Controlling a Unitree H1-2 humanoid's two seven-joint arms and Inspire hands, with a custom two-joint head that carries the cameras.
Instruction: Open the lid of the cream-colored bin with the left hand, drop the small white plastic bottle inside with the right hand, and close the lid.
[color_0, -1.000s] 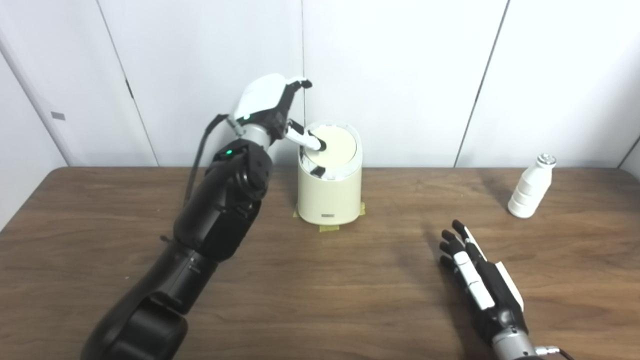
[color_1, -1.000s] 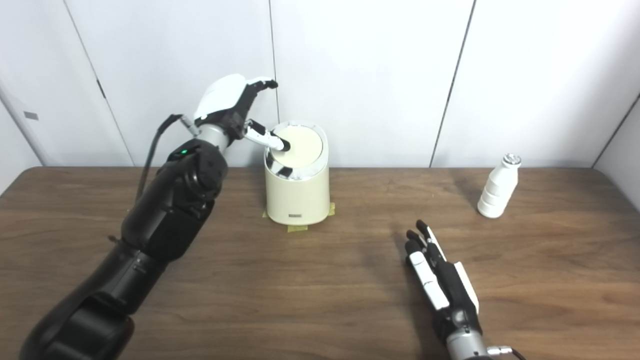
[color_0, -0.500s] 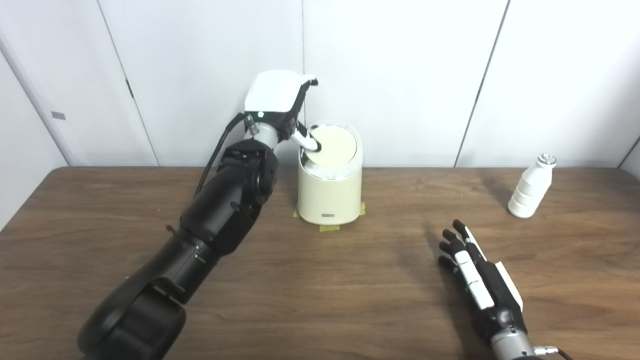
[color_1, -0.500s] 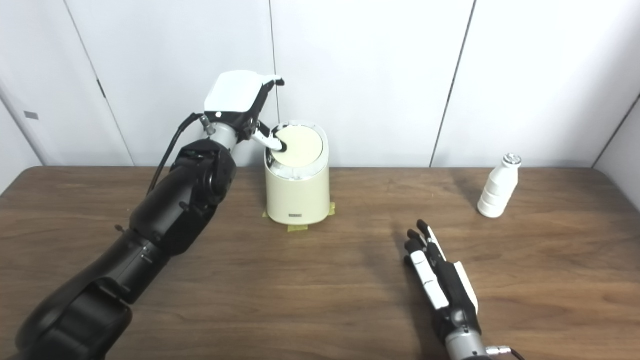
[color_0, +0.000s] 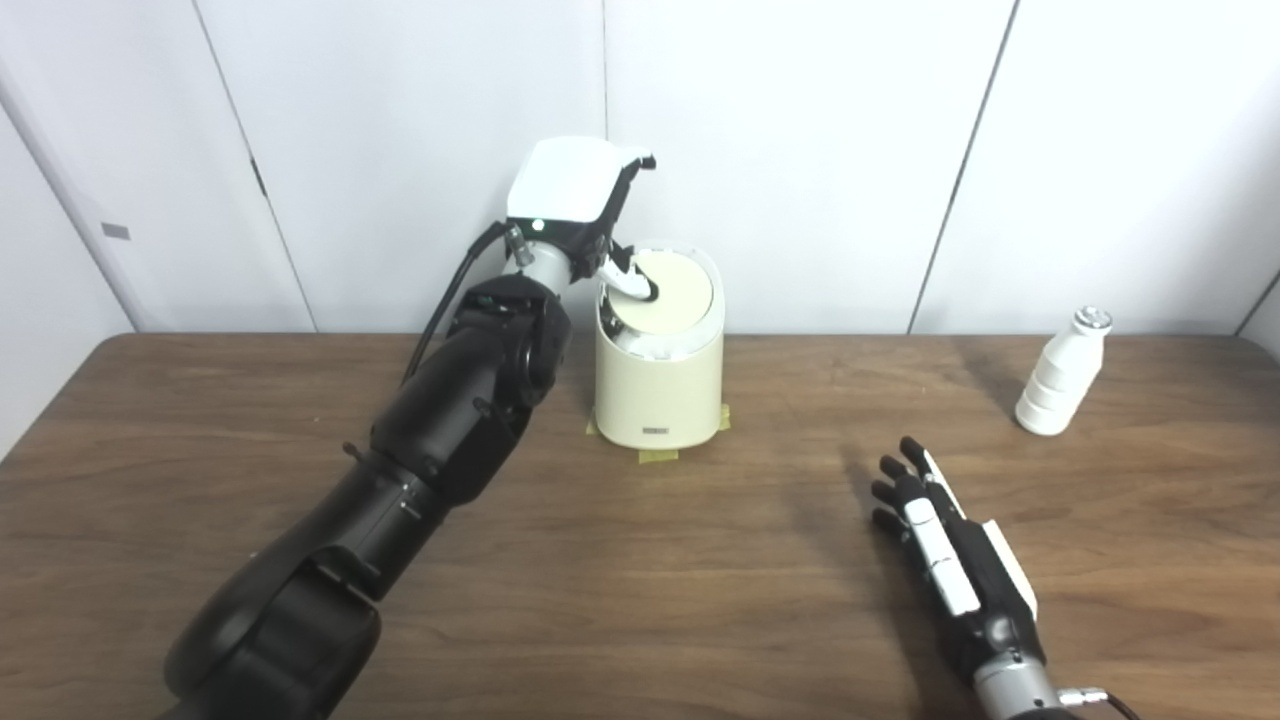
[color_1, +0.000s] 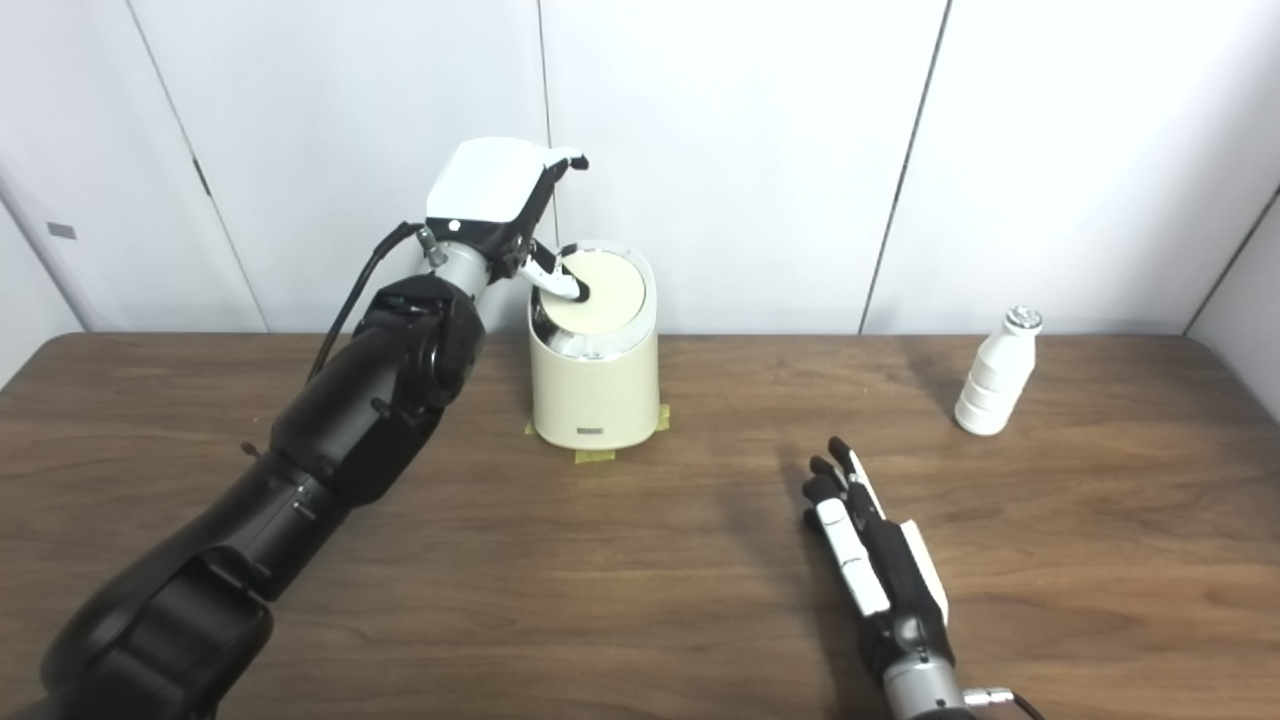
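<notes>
The left hand (color_0: 575, 195) is raised just left of the cream-colored bin (color_0: 660, 385) with its fingers spread, gripping nothing; one fingertip (color_0: 643, 292) presses on the lid (color_0: 672, 293), which is shut. The right hand (color_0: 945, 545) is held above the table (color_0: 200, 470) in front of the bin and to its right, fingers straight, slightly apart and empty. The small white plastic bottle (color_0: 1060, 375) stands upright well right of the bin, near the table's back edge, with bare wood between them.
</notes>
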